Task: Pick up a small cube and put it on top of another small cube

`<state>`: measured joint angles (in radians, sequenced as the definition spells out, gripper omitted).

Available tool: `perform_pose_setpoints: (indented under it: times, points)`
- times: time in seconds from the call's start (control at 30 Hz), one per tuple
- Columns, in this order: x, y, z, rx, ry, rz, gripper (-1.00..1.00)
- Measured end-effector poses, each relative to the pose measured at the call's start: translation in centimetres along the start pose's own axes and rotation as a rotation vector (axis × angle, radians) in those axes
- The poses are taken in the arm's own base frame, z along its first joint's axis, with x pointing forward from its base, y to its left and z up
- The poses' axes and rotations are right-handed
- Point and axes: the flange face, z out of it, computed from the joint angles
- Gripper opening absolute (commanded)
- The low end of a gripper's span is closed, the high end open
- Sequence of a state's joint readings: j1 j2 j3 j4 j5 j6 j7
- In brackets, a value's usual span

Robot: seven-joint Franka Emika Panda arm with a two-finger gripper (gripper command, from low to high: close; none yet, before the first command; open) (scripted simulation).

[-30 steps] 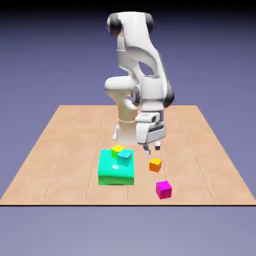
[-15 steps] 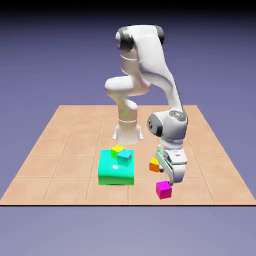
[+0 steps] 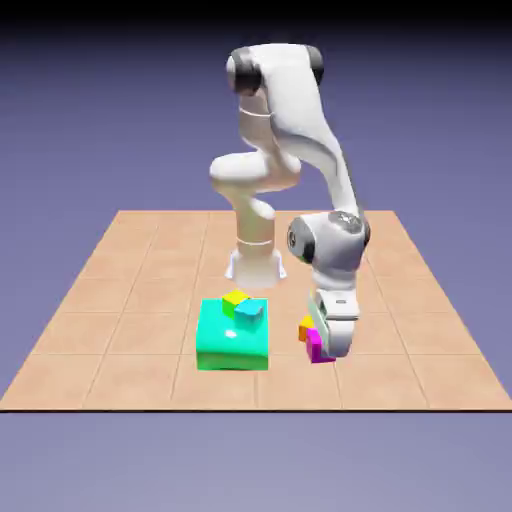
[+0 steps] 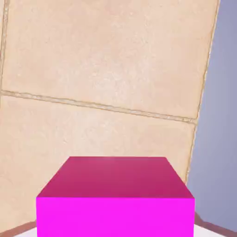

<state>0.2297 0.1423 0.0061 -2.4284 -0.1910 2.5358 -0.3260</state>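
The small magenta-pink cube (image 3: 318, 349) hangs just above the table with my gripper (image 3: 324, 346) shut on it; the hand covers most of it in the exterior view. In the hand view this magenta cube (image 4: 115, 199) fills the bottom middle and hides most of both fingertips. The small orange cube (image 3: 306, 326) rests on the table right beside the held cube, on the exterior view's left and a little farther back. The hand hides part of it. The orange cube is out of the hand view.
A large green block (image 3: 233, 342) lies to the exterior view's left of the hand, with a yellow cube (image 3: 235, 297) and a teal cube (image 3: 249, 312) on top. The hand view shows tan table tiles (image 4: 106, 60) and the table's edge on its right.
The arm came down over the magenta cube and the jaws shut on it. The cube has left its spot near the front edge and now hangs beside the orange cube.
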Motion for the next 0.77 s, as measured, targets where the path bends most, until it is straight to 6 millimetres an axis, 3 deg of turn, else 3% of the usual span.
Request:
perform_pose_setpoints:
  times: [0.2, 0.47, 0.5, 0.67, 0.7, 0.77]
  points:
    - [-6.5, 3.4, -4.3, 0.026, -0.030, 0.422, -1.00]
    - [-14.9, 4.6, -8.4, 0.082, -0.066, 0.928, -1.00]
    - [-14.9, 4.6, -8.4, 0.082, -0.066, 0.928, -1.00]
    - [-14.8, 4.0, -1.6, 0.081, -0.067, 0.928, -1.00]
    - [-14.8, 4.0, -1.5, 0.081, -0.067, 0.928, 1.00]
    - [-14.8, 4.0, -1.5, 0.080, -0.067, 0.928, 1.00]
